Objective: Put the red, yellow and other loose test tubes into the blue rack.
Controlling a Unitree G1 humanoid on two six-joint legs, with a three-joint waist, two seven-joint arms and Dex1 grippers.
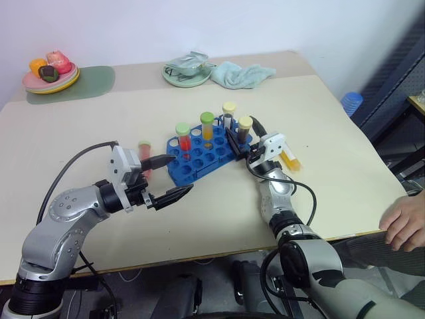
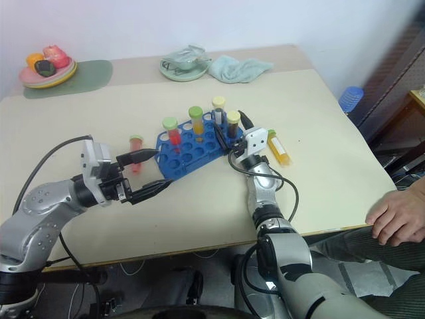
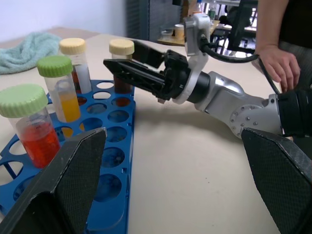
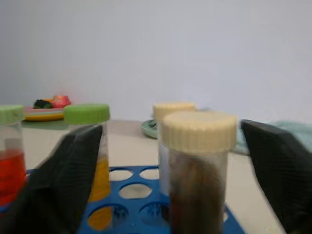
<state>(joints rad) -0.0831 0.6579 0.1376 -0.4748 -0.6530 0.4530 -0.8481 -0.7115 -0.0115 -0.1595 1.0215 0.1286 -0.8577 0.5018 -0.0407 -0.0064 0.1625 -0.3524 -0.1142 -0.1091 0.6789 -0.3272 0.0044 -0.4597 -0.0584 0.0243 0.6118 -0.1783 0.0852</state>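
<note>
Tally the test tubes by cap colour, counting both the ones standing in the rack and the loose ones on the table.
Green caps: 4, two in the blue rack, with red and yellow liquid, plus one loose red tube and one loose yellow tube.
Cream caps: 2, both racked.
Total: 6

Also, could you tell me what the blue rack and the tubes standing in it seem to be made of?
The blue rack looks like moulded plastic, glossy: uniform colour, crisp round holes, light sheen. The tubes, such as the brown-filled one, look like clear plastic or glass, since their contents show through; which of the two is open. Their caps look like matt ribbed plastic.
</note>
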